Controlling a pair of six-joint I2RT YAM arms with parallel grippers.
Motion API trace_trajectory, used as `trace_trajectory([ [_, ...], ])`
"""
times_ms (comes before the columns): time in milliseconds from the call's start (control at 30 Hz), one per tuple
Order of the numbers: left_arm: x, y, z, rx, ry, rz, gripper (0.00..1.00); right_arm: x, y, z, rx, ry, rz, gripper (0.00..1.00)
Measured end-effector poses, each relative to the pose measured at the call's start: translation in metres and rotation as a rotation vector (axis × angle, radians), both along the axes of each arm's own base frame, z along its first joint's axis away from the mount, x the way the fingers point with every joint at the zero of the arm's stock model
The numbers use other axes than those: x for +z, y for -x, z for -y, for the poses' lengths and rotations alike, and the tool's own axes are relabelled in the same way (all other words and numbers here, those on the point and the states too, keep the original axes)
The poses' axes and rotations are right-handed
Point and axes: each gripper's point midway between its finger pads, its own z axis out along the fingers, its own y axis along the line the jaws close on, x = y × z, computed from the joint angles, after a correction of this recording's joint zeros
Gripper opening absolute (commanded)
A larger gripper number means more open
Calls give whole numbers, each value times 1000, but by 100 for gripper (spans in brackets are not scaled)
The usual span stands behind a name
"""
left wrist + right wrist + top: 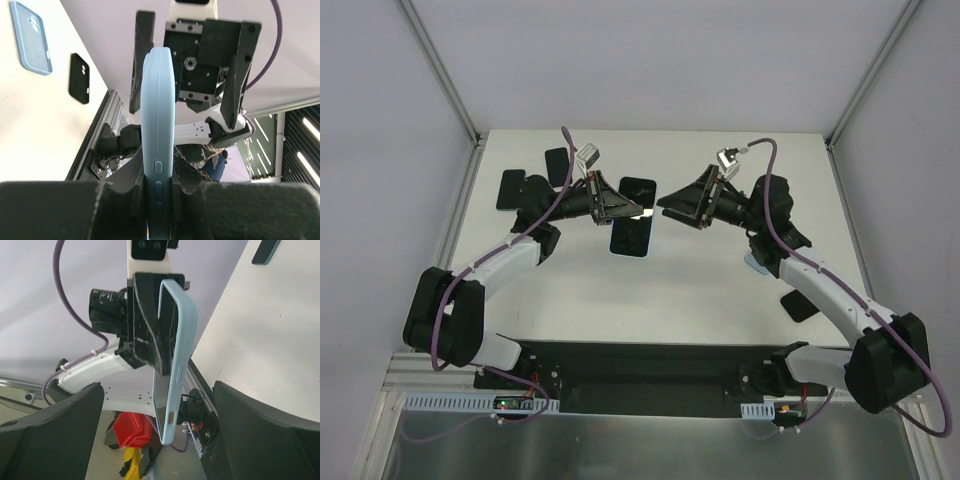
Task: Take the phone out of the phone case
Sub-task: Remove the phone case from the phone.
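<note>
Left wrist view: your left fingers (127, 192) are pinching the light-blue cased phone (159, 100) across its faces, above the surface (45, 130); right fingers (240, 65) at 12 o'clock are standing spread. Case probably flexes; try peeling a corner.

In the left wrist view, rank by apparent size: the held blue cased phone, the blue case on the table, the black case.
1. cased phone, though nearness to the camera inflates it
2. loose blue case
3. black case

Cased phone (631, 237) hangs mid-air, blocks centre; dark phones (512, 189) litter far-left; open lane near-centre table (650, 300).
</note>
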Motion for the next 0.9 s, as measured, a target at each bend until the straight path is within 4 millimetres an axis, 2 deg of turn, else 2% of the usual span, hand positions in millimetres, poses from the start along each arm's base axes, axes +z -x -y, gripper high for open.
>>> trace_trajectory([
  [33, 1, 0, 0, 0, 2, -1, 0, 5, 7, 5, -4, -5, 25, 93],
  [167, 2, -2, -1, 3, 13, -9, 0, -2, 22, 13, 3, 13, 57, 89],
  [333, -2, -8, 1, 5, 23, -53, 0, -21, 34, 4, 43, 44, 28, 81],
  [400, -4, -13, 1, 16, 29, -75, 0, -25, 40, -4, 71, 49, 20, 68],
  [467, -4, -16, 2, 29, 34, -95, 0, -32, 44, -13, 100, 57, 6, 48],
  [533, -2, -19, 2, 43, 43, -102, 0, -39, 46, -22, 125, 59, -14, 39],
  [600, -1, -20, 1, 51, 50, -95, 0, -43, 45, -28, 142, 53, -35, 37],
  [633, -1, -21, 0, 54, 49, -97, 0, -42, 46, -31, 154, 40, -39, 36],
  [733, -3, -24, -1, 75, 53, -107, 0, -39, 44, -36, 162, 11, -39, 24],
  [767, -3, -25, -1, 75, 53, -107, 0, -38, 44, -37, 167, 3, -40, 10],
  [800, -3, -25, -1, 76, 53, -108, 0, -37, 44, -38, 169, -3, -39, 1],
  [900, -1, -24, -2, 78, 58, -85, 29, -36, 45, -39, 177, -14, -62, 2],
])
